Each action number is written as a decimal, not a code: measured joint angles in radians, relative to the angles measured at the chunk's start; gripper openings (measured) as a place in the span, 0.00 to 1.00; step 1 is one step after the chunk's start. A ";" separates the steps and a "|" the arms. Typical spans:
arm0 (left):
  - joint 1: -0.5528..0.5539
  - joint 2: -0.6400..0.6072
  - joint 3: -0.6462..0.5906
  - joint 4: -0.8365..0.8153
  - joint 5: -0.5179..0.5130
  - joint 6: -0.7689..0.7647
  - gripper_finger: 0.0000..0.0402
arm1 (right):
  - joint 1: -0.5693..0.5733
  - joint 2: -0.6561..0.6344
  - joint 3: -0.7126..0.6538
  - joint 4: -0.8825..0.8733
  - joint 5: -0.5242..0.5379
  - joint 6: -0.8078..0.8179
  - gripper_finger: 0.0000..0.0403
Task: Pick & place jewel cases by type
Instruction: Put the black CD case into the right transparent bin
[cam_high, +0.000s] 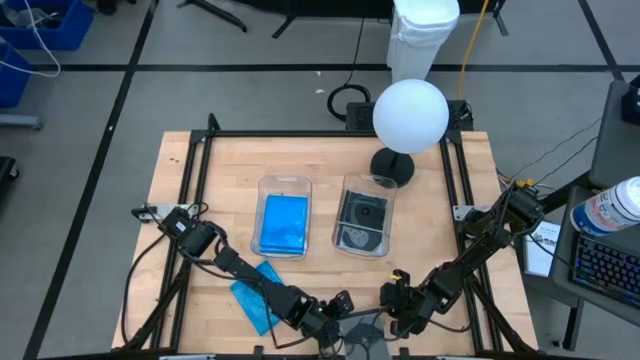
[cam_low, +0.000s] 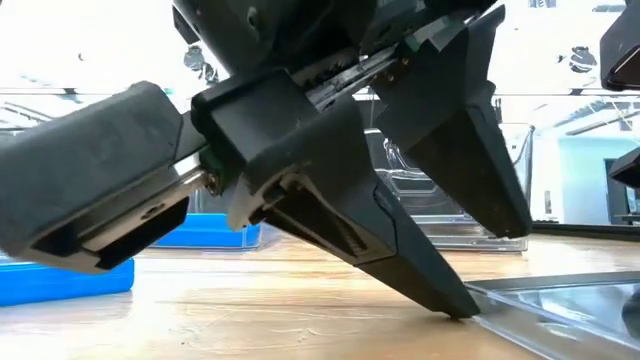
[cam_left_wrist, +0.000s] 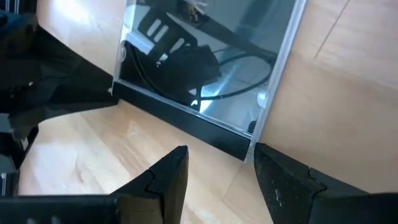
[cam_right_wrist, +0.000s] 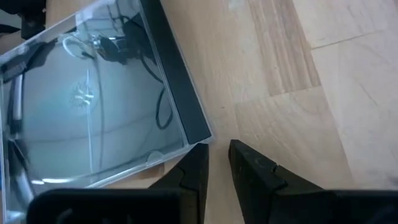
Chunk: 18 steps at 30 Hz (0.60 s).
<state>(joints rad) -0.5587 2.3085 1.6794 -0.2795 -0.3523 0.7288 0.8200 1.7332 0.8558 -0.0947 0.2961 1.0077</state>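
Observation:
A clear jewel case (cam_left_wrist: 199, 68) (cam_right_wrist: 87, 106) with a dark spine lies flat on the wooden table near its front edge, between my two grippers. My left gripper (cam_left_wrist: 217, 171) (cam_high: 340, 306) stands open at the case's left, its fingers on either side of one spine corner (cam_left_wrist: 249, 149). My right gripper (cam_right_wrist: 216, 163) (cam_high: 394, 300) is at the case's right, open only a little, with nothing between its fingers. A blue jewel case (cam_high: 255, 295) (cam_low: 60, 275) lies flat on the table further left. My left gripper slants down toward the table from the left; one fingertip (cam_left_wrist: 264, 152) stands right beside the case's spine corner, and I cannot tell whether it touches. My right gripper slants down too; one fingertip (cam_right_wrist: 198, 154) is at the case's near corner (cam_right_wrist: 202, 138), touching or not I cannot tell.
Two clear bins stand mid-table: the left bin (cam_high: 284, 182) holds blue cases (cam_high: 284, 222), the right bin (cam_high: 370, 180) holds clear cases showing a disc (cam_high: 362, 220). A white globe lamp (cam_high: 410, 115) stands on the table behind the right bin. A black frame (cam_high: 330, 134) edges the table.

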 joint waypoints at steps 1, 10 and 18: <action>0.001 0.000 0.000 -0.006 -0.001 -0.001 0.46 | 0.000 0.000 0.000 0.000 -0.007 0.001 0.16; 0.003 0.000 0.001 -0.026 0.000 -0.001 0.46 | 0.007 0.000 0.000 -0.006 -0.041 0.001 0.16; -0.007 0.000 0.002 -0.019 0.064 0.053 0.46 | 0.006 0.001 -0.001 -0.041 -0.056 -0.002 0.16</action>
<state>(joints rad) -0.5655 2.3085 1.6810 -0.2989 -0.2886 0.7814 0.8257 1.7344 0.8547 -0.1357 0.2400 1.0061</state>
